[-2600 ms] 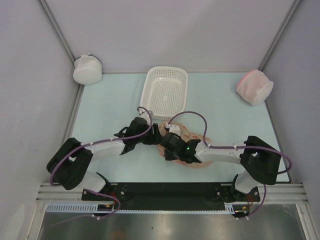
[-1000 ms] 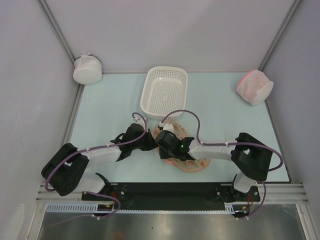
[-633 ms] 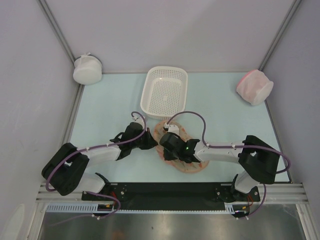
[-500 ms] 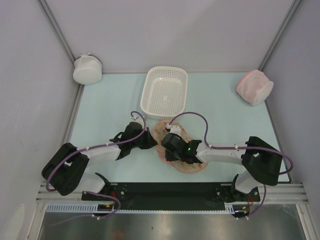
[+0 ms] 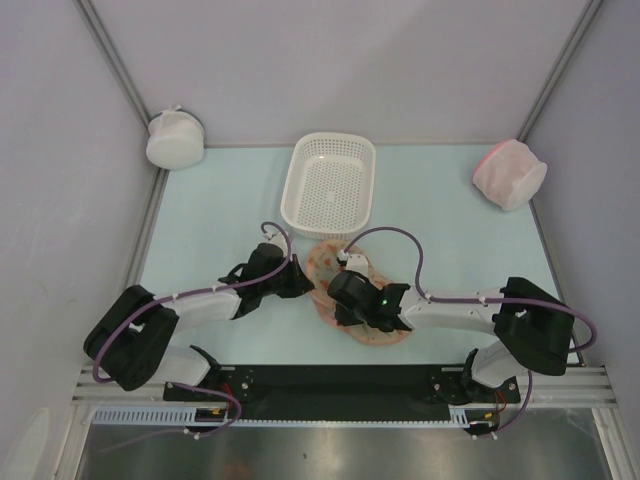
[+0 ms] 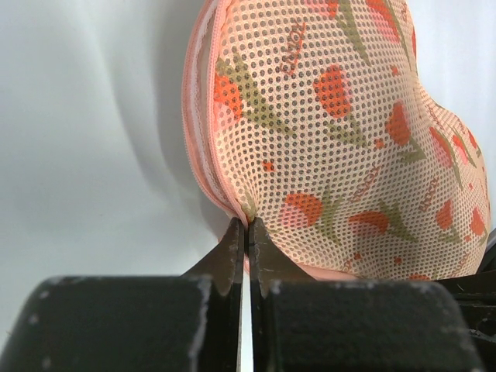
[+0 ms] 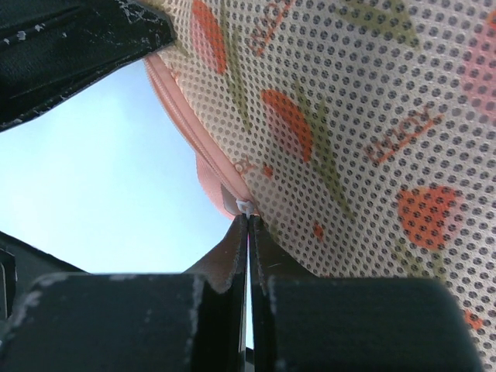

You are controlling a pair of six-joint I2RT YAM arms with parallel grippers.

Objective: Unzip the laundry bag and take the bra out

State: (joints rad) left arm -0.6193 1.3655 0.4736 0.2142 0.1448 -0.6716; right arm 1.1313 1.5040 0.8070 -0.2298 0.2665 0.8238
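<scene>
Top view: the laundry bag (image 5: pixel 330 262) lies flat on the table (image 5: pixel 210 215), near centre, just at 6 o'clock of the white basket (image 5: pixel 300 170). A narrow gap shows between the bag's far lobe and the basket's near rim. The long axis runs from about 11 to 5 o'clock. The near lobe ends short of the table's front edge.

The left gripper (image 5: pixel 305 289) comes in from 9 o'clock. Fingers are pressed together, pinching the pink edging at the bag's left edge. The left wrist view confirms this: the left gripper's (image 6: pixel 246 229) tips meet on the seam, and the bag (image 6: pixel 333 132) bulges upward from the pinch.

The right gripper (image 5: pixel 334 312) reaches across the bag from 3 o'clock, its body hiding the bag's middle. In the right wrist view its (image 7: pixel 248 222) tips are together on the pink edge of the bag (image 7: pixel 364 116), with a small white bit right at the tips. The left gripper's finger (image 7: pixel 70 39) sits close by at 10 o'clock.

Room: bare table at 9 o'clock of the bag, beyond the left forearm, and at 3 o'clock toward the right wall. The white mesh pouch (image 5: pixel 175 140) sits in the 10 o'clock corner, the pink-and-white pouch (image 5: pixel 510 172) at 2 o'clock. Both are well apart from the bag.
</scene>
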